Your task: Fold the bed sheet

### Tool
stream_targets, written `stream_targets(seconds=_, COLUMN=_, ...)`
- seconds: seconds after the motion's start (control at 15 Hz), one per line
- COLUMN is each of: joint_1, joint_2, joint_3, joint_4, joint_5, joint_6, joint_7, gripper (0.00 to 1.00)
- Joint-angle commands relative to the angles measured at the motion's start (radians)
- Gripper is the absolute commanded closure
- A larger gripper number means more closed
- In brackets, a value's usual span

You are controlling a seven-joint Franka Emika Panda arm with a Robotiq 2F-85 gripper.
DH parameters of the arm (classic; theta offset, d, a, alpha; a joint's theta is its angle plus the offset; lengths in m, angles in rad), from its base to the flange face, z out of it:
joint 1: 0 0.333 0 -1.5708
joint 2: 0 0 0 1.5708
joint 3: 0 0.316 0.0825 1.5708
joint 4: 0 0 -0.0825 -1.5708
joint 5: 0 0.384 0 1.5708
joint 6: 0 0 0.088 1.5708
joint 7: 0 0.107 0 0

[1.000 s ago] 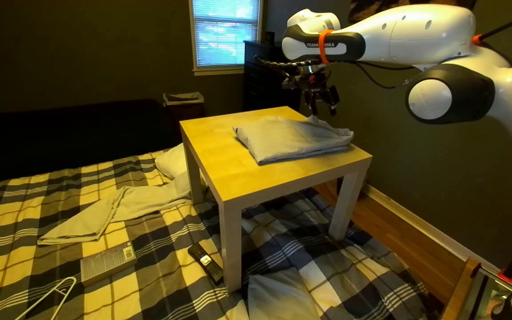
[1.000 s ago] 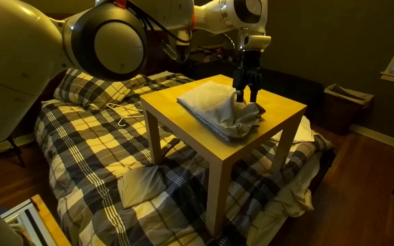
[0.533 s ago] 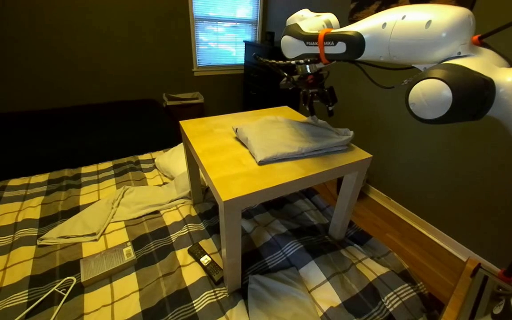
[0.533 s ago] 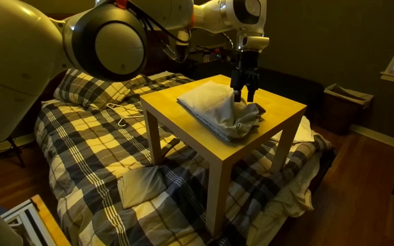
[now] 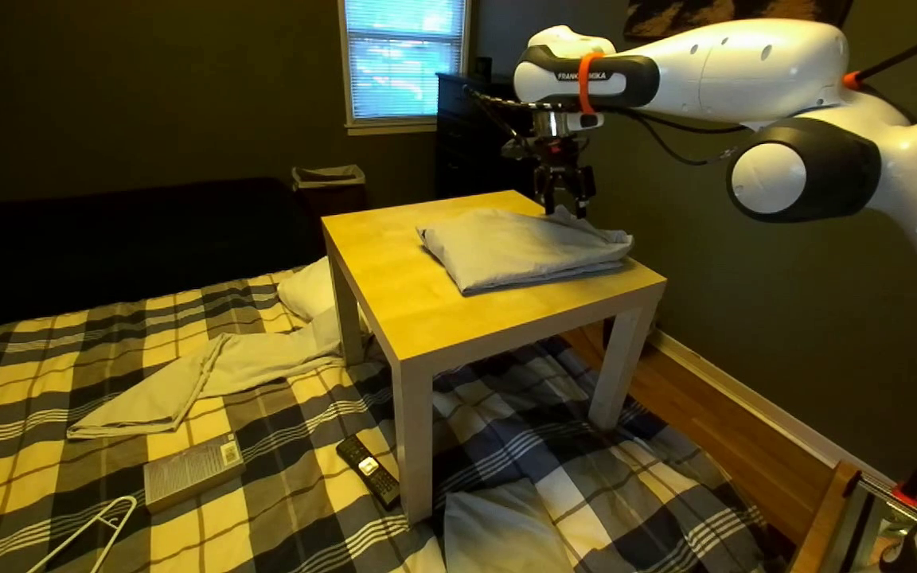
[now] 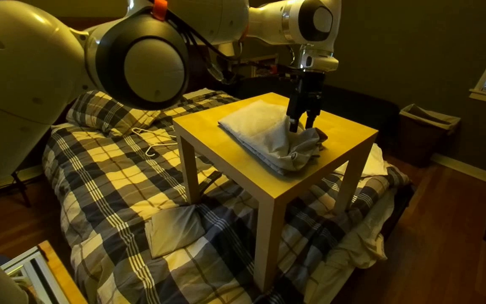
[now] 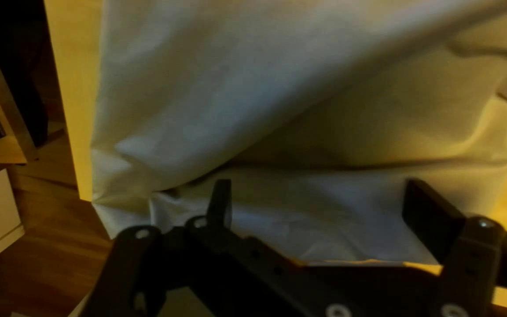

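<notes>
1. My gripper [image 7: 317, 193] points downward with its two fingers [image 7: 222, 207] spread apart, gripping nothing. The tips are over cloth; I can't tell whether they touch it.

2. Directly beneath the gripper is the sheet [image 7: 236, 88], a loosely folded bundle. A band near one edge runs under the fingers; most of the cloth spreads out ahead of them in the wrist view. I can't make out a clear long axis.

3. Just ahead of the tips, a crease [image 7: 324, 167] runs side to side, nearly parallel to the line between the fingers. I think my next move turns on that: closing like this would gather cloth along the crease, and turning the wrist might catch a layer more cleanly.

4. Near the tips and lower, the sheet has a rumpled end [image 6: 302, 152]. I'd call the fold partly done, with this end left to tidy.

5. Under the sheet is the table [image 5: 403, 302], standing on the bed [image 5: 291, 493], where a remote [image 5: 368, 471] lies well apart from the gripper.
</notes>
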Motion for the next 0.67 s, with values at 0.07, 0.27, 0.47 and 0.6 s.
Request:
stream_targets(seconds=0.07, joint_1=-0.047, joint_2=0.031, joint_3=0.019, joint_4=0.003, joint_5=0.062, joint_6=0.071, joint_7=0.006, gripper=0.00)
stream_targets(seconds=0.27, joint_1=-0.063, joint_2=0.041, joint_3=0.018, joint_4=-0.001, joint_5=0.071, joint_6=0.070, joint_7=0.010, gripper=0.00)
stream_targets(seconds=0.47, joint_1=-0.081, joint_2=0.049, joint_3=0.019, joint_4=-0.005, joint_5=0.082, joint_6=0.098, joint_7=0.010, gripper=0.00)
stream_targets(seconds=0.6, joint_1=-0.092, joint_2=0.052, joint_3=0.022, joint_4=-0.010, joint_5=0.092, joint_6=0.110, joint_7=0.007, gripper=0.00)
